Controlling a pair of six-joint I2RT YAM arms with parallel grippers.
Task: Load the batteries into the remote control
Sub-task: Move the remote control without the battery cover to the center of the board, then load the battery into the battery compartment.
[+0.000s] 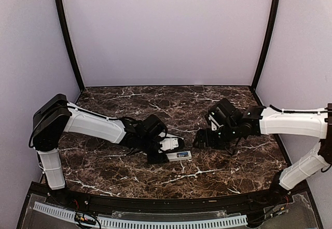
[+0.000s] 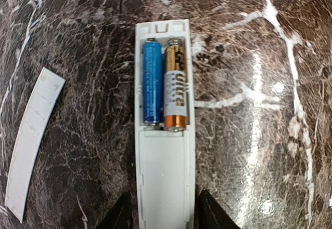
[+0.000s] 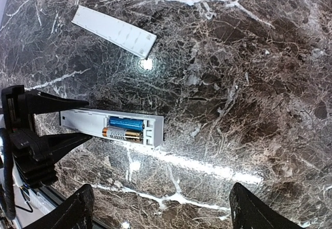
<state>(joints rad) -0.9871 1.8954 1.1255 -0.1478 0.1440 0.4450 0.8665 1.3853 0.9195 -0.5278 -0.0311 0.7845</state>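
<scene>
The left arm (image 1: 96, 124) and right arm (image 1: 293, 123) wear white shells on long links, with bulky black joint housings. Thin black cables (image 1: 295, 111) run along them; the right gripper (image 3: 158, 208) has matte black fingers (image 3: 78, 213).

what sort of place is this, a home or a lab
Most likely a robot test booth, not a home: plain lilac walls enclose a marble-patterned tabletop, with a left arm and right arm mounted at its near edge, working on an opened remote control.
</scene>
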